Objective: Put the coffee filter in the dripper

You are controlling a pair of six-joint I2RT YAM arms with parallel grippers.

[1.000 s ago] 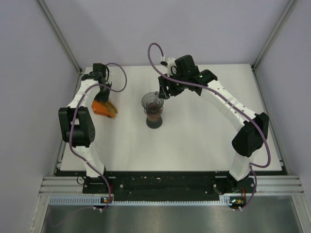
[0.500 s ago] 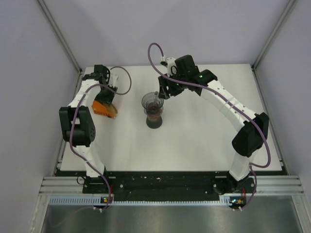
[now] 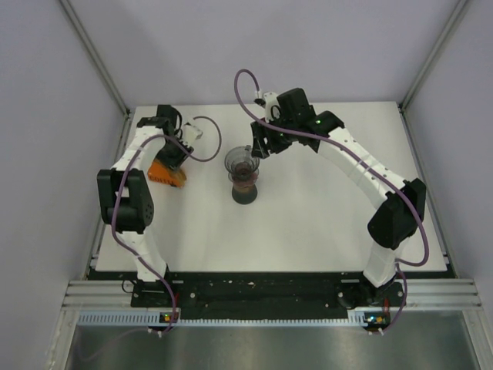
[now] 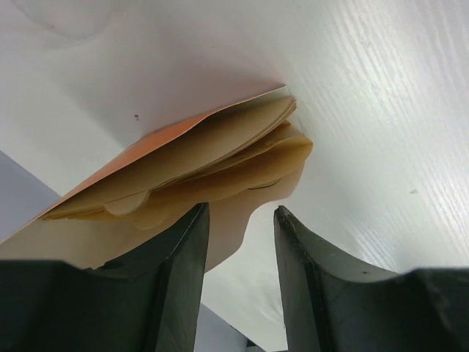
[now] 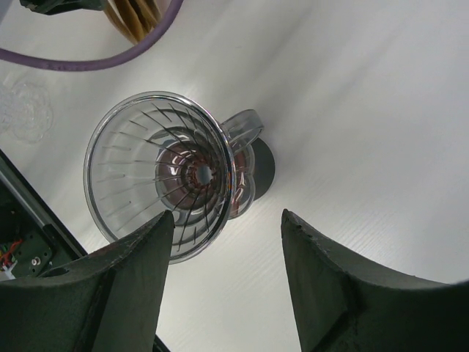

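Observation:
Brown paper coffee filters (image 4: 220, 147) lie stacked in an orange packet (image 3: 164, 173) at the table's back left. My left gripper (image 4: 242, 209) hangs low at the stack's edge, open; one filter's lower flap shows in the gap beyond its fingertips, and nothing is pinched. From above, the left gripper (image 3: 176, 153) covers the packet's far end. The clear ribbed dripper (image 5: 157, 172) stands empty on a dark base (image 3: 245, 194) mid-table. My right gripper (image 5: 227, 214) is open just behind the dripper (image 3: 243, 163), its left finger overlapping the rim in the wrist view.
The left arm's purple cable (image 3: 206, 146) loops out between the packet and the dripper. The dripper's handle (image 5: 245, 125) points toward my right gripper (image 3: 258, 145). Grey walls with metal posts enclose the white table (image 3: 323, 216) on three sides.
My left gripper has shifted right across the filter packet and its cable loop has swung out toward the dripper. The right arm and dripper have not moved.

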